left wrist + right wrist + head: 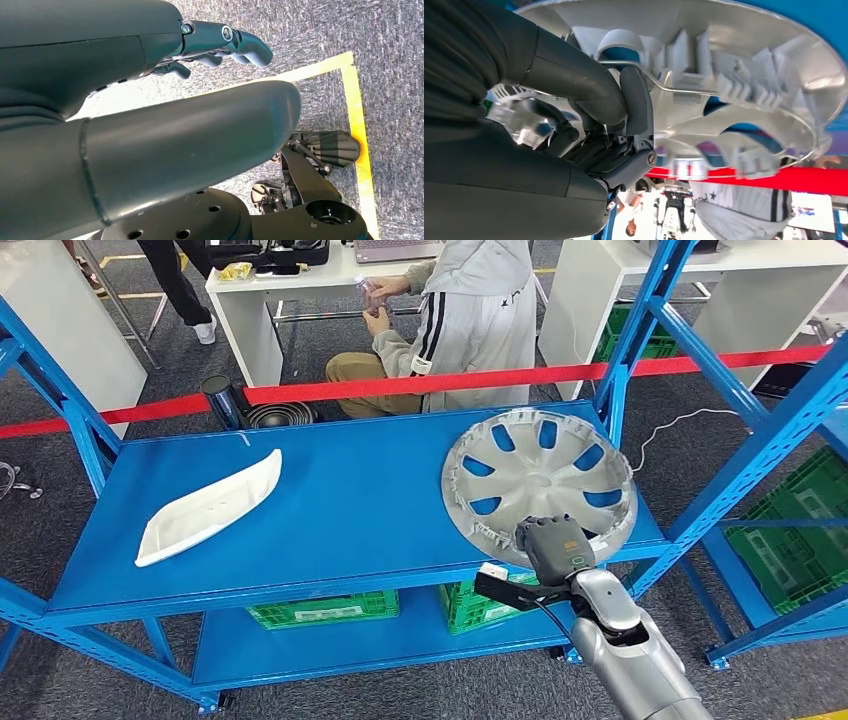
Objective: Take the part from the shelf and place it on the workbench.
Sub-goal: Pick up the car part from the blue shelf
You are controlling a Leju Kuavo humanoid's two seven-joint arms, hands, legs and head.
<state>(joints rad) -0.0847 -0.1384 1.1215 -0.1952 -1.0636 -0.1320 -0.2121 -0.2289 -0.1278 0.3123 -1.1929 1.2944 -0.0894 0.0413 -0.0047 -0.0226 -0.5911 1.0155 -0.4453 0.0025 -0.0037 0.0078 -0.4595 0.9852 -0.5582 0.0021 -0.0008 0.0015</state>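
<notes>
Hubcap (540, 480) rim pinched by our right hand (553, 548) fingers (636, 107); shallow edge grip, may slip lifting off the shelf (330, 510).

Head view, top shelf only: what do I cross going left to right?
White curved panel → bare blue shelf → silver wheel cover, with the right hand on its near rim.

White tray (207, 508) on shelf – seated person (462, 325) behind red tape (400, 387).
</notes>
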